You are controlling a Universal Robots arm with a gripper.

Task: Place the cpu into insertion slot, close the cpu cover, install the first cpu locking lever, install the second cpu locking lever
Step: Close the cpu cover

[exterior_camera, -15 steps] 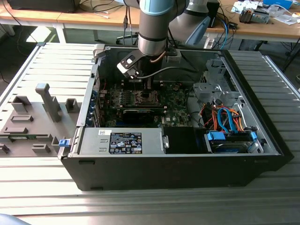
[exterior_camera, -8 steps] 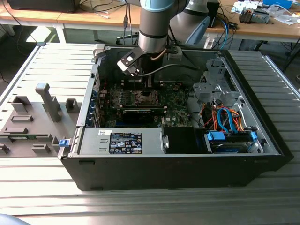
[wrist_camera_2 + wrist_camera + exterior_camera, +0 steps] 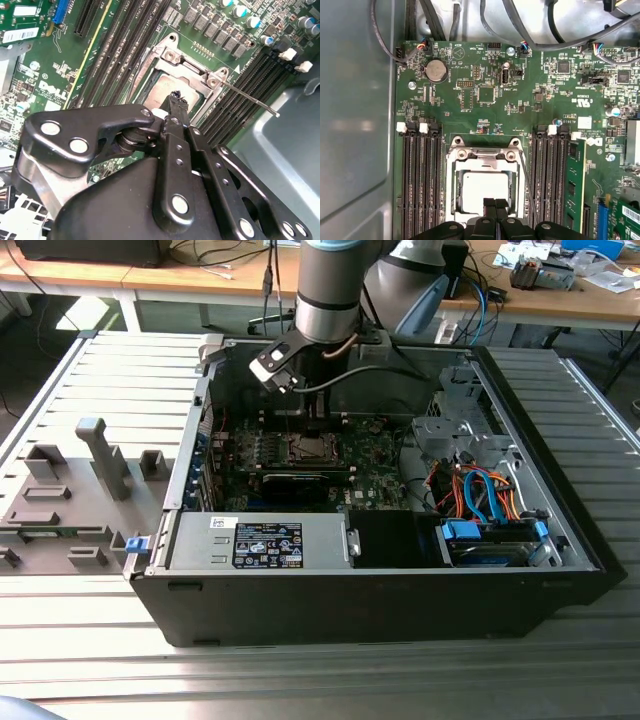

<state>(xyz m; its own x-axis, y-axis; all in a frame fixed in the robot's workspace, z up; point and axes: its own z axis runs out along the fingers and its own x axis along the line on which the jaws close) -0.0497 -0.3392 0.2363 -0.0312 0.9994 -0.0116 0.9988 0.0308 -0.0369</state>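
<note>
Closest to the wrist cameras, the black metal two-fingered gripper (image 3: 495,202) has its fingers pressed together with nothing visible between them, and its tip hovers just above the small, flat, square cpu (image 3: 476,186) with its dull silver-grey top. That cpu sits in the dark, silver-rimmed square insertion slot (image 3: 300,452). The thin silvery square-framed cpu cover (image 3: 482,161) lies flat over it, its window framing the chip. A thin silvery wire locking lever (image 3: 250,99) juts from the cover's corner, out over the long black memory slots (image 3: 420,185) that flank the socket on the green circuit board (image 3: 470,110).

In the exterior view the socket lies at about 10 o'clock from the middle of the open black computer case (image 3: 380,605), with blue and orange cables (image 3: 480,495) at 3 o'clock. The case rests on a slatted grey metal worktop (image 3: 300,680). Grey plastic fixtures (image 3: 100,455) stand at 9 o'clock from the case, and wooden benches (image 3: 200,280) are beyond at 12 o'clock.
</note>
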